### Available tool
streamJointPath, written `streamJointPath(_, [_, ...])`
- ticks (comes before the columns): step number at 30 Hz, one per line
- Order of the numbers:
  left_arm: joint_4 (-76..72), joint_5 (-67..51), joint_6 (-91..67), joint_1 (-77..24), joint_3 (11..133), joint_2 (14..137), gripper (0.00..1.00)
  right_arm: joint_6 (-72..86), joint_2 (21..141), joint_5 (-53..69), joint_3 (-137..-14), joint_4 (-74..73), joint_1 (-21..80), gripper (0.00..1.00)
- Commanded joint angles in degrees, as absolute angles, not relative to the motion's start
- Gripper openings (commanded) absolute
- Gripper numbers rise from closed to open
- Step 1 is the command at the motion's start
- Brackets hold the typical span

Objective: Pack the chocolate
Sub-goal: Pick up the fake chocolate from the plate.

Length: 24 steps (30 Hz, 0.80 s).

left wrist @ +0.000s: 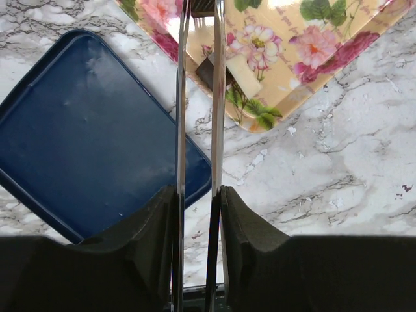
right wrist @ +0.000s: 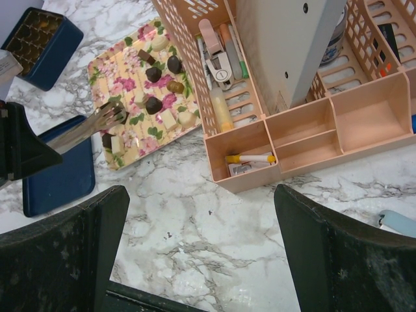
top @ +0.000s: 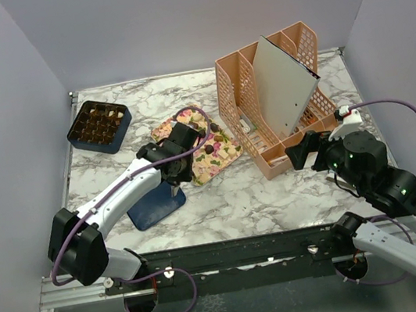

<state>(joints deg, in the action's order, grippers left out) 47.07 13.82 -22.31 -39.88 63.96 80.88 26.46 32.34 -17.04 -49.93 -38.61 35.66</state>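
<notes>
Tongs (left wrist: 182, 117) are pinched in the left jaws, their blades narrow. The tips are over the left part of the tray (left wrist: 338, 39), at a dark chocolate (left wrist: 207, 70) beyond a cream one. Whether that piece is nipped cannot be told. More pieces lie scattered across the tray. The squeeze should be gentle and even, one blade on each side of the piece, so it neither shoots out nor cracks. A straight lift should come next, then a swing toward the box (top: 99, 126), close by the tray on its left. Right jaws stand wide and empty, off the tray's right.
</notes>
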Motion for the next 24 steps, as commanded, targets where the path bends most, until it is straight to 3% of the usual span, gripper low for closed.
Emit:
streamJointPath(1, [47.64, 17.97, -23.08, -40.23, 66.23, 81.6, 0.3, 26.19, 32.2, -16.73, -49.14, -37.22, 35.82, 0.99])
streamJointPath(15, [47.54, 23.68, -21.32, -38.02, 72.38, 85.16, 0.3, 25.94, 31.64, -15.72, -47.98, -35.82, 35.77, 0.99])
streamJointPath(24, [45.2, 20.23, -16.75, -25.21, 78.54, 86.81, 0.3, 25.84, 31.16, -14.54, -47.79, -35.52, 35.77, 0.99])
